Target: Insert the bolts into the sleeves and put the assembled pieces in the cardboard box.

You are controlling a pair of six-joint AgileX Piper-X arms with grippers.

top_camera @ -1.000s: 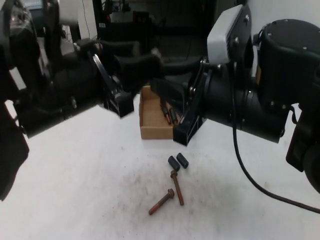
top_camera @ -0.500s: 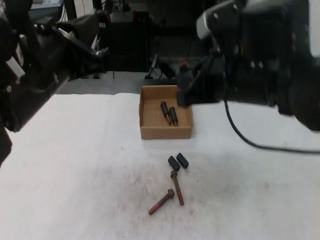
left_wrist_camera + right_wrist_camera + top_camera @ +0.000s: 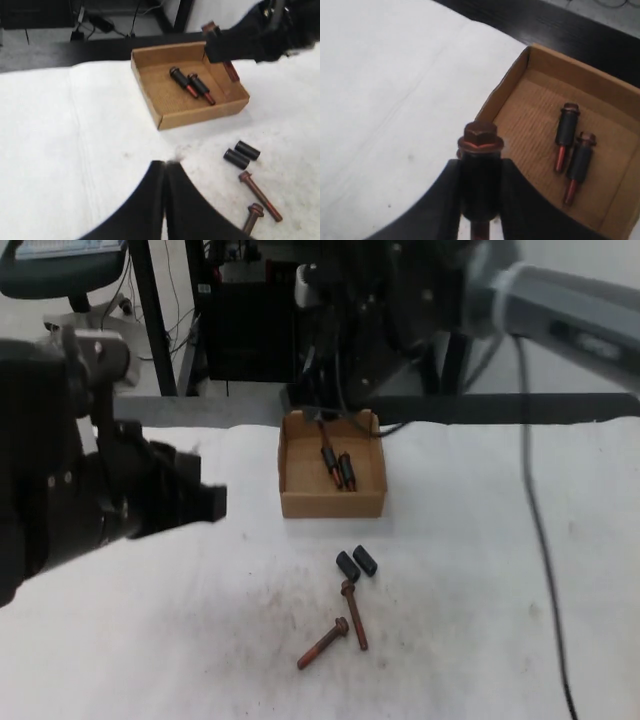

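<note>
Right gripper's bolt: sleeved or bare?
Sleeved: the bolt head tops a black sleeve clamped in the right gripper, shank poking out below.

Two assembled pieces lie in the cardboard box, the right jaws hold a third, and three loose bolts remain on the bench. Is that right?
Not quite. The high view shows two loose bolts on the bench, not three. The rest stands: two assembled pieces lie in the cardboard box, and the jaws of the right gripper hold a third piece.
</note>
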